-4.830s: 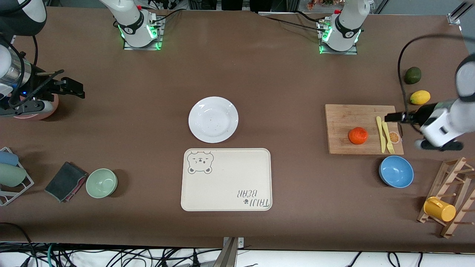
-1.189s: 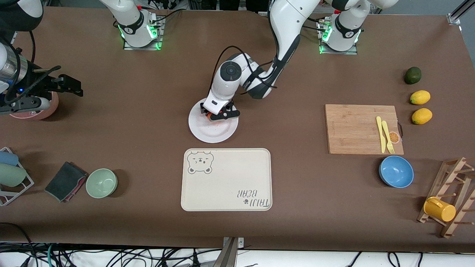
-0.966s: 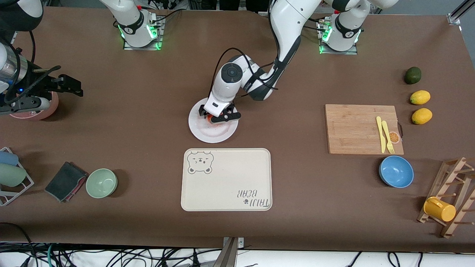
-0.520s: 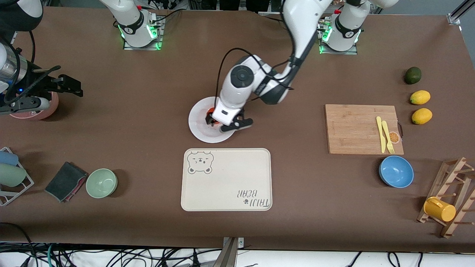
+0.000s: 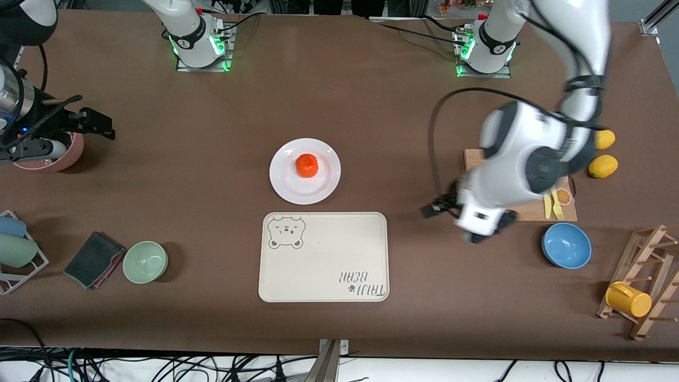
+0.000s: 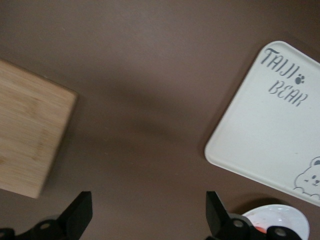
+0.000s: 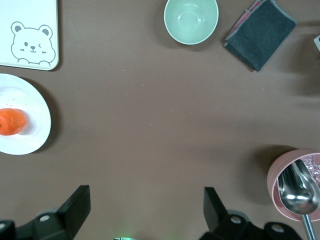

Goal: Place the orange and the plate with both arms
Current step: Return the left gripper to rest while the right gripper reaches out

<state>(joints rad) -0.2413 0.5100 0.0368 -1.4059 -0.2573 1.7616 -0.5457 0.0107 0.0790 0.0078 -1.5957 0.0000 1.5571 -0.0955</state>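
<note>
Orange [image 5: 307, 165] sits on plate [image 5: 305, 171]; left gripper [image 5: 467, 220] and right gripper [image 5: 68, 130] gape empty; grip the rim level.

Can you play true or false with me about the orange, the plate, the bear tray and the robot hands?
1. The orange sits on the plate. True.
2. The plate is on the bear tray. False: the plate rests on the table, just farther from the front camera than the tray.
3. The left gripper is holding the orange. False: it is open and empty, up over the table between the tray and the cutting board.
4. The right gripper is open, waiting at the right arm's end of the table by the pink bowl. True.
5. The blue bowl holds a lemon. False: the bowl is empty.
</note>
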